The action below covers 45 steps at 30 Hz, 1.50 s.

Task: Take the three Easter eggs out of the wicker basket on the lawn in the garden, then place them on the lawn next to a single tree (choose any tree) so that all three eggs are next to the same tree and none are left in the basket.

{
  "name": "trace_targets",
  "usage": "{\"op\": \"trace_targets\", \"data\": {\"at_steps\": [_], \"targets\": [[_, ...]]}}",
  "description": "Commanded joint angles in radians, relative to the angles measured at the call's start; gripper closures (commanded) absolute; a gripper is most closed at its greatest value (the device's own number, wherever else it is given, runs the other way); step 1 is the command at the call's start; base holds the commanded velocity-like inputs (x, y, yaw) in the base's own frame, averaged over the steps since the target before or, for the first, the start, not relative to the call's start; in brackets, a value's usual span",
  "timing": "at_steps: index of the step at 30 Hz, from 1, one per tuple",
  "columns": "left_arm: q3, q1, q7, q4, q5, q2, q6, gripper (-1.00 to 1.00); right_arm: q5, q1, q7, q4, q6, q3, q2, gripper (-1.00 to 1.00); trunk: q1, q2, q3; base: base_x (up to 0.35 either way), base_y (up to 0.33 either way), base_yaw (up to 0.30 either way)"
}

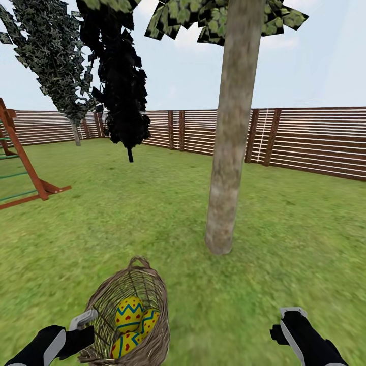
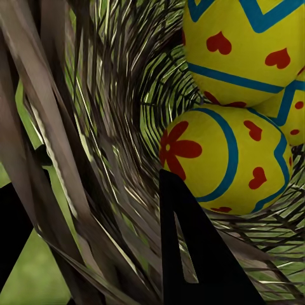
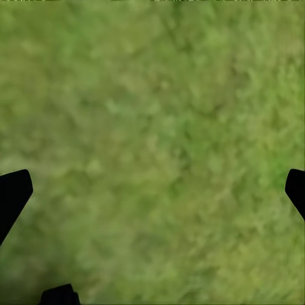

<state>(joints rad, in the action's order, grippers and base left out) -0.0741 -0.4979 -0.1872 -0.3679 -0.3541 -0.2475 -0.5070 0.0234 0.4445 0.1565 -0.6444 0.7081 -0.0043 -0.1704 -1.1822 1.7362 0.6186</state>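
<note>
A: Left gripper first. What are the fingers doing?

B: In the left wrist view one dark finger sits inside the wicker basket, the other outside, with the woven wall between them. They straddle the rim on the basket's left side. Whether they actually pinch the weave, I cannot tell.

A: The eggs?

B: All three Easter eggs lie inside the basket, yellow with blue zigzags and red spots, bunched together and touching. In the wrist view the nearest egg lies just beyond the inner finger, with a second against it.

A: Right side?

B: Right gripper hangs over bare lawn, well apart from the basket. In its wrist view the fingers stand at opposite edges of the picture, spread wide, with only grass between them.

A: Room to move?

B: Open grass between the basket and the tree; the trunk's base meets the lawn ahead and to the right of the basket. More open lawn beyond it, up to the slatted fence. The almost black tree and the play tower's frame stand farther off to the left.
</note>
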Motion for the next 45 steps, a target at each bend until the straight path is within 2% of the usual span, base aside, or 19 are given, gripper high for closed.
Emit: {"op": "trace_targets", "data": {"at_steps": [1, 45], "targets": [[-0.009, -0.001, -0.003, -0.002, -0.009, 0.001, -0.008, 1.00, 0.003, 0.000, 0.004, -0.001, 0.004, 0.000, 0.000, -1.00, -0.004, 0.008, 0.004, 0.000, 0.000, 0.000], [-0.009, -0.001, -0.003, -0.002, -0.009, 0.002, -0.008, 1.00, 0.001, 0.000, 0.003, -0.001, 0.004, 0.001, 0.000, -1.00, -0.173, 0.316, 0.142, 0.000, 0.000, 0.000]]}}
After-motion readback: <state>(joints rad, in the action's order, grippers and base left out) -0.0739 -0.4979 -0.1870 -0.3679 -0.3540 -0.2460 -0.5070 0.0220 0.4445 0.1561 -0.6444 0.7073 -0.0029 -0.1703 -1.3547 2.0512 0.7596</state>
